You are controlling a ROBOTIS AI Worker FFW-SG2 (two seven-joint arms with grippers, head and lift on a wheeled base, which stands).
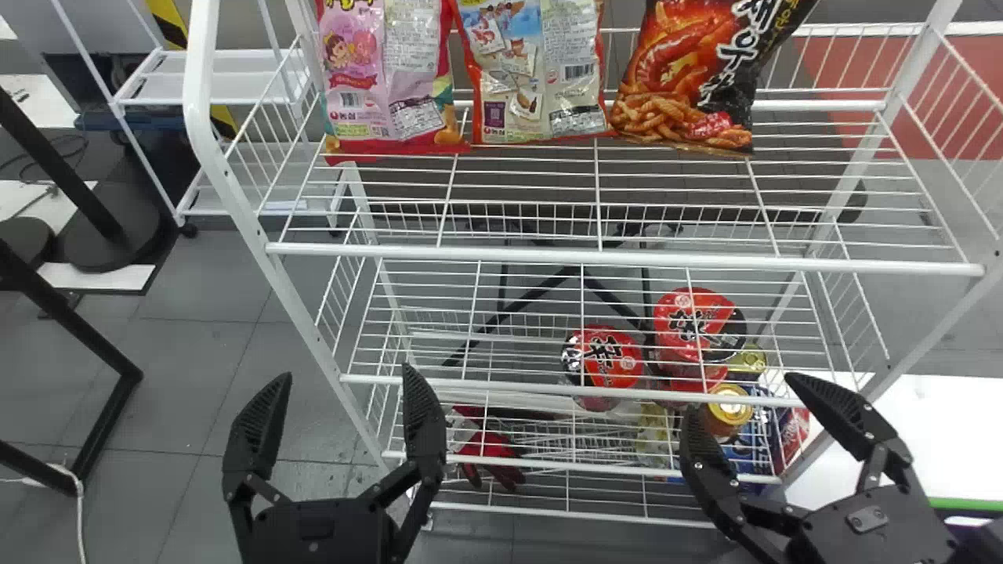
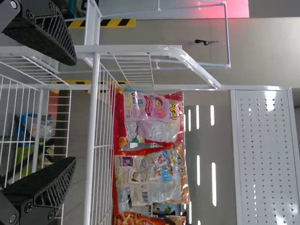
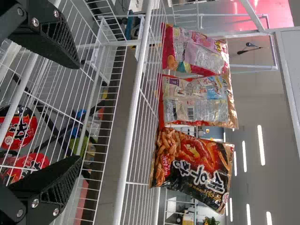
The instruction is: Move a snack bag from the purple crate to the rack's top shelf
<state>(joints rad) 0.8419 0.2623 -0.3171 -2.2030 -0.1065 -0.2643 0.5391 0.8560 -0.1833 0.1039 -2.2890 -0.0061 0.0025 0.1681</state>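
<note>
"Where are the snack bags?"

"Three are on the rack's top shelf (image 1: 627,261), side by side. The pink snack bag (image 1: 353,78) is at the left end, the blue-and-cream snack bag (image 1: 501,78) is in the middle, and the black-and-red snack bag (image 1: 682,86) is to its right."

"Are they upright?"

"The first two are, with their barcode sides facing the robot. The black-and-red one shows its picture of the snacks and tilts, its upper end leaning right."

"And the grippers?"

"The left gripper (image 1: 346,374) is in front of the rack's left side, its jaws spread apart and holding nothing. The right gripper (image 1: 738,394) is in front of the right side, jaws also apart and unloaded."

"Anything lower down?"

"Red-lidded cups (image 1: 615,356) and a gold-topped can (image 1: 729,411), just beside each other, towards the right of the rack."
</note>
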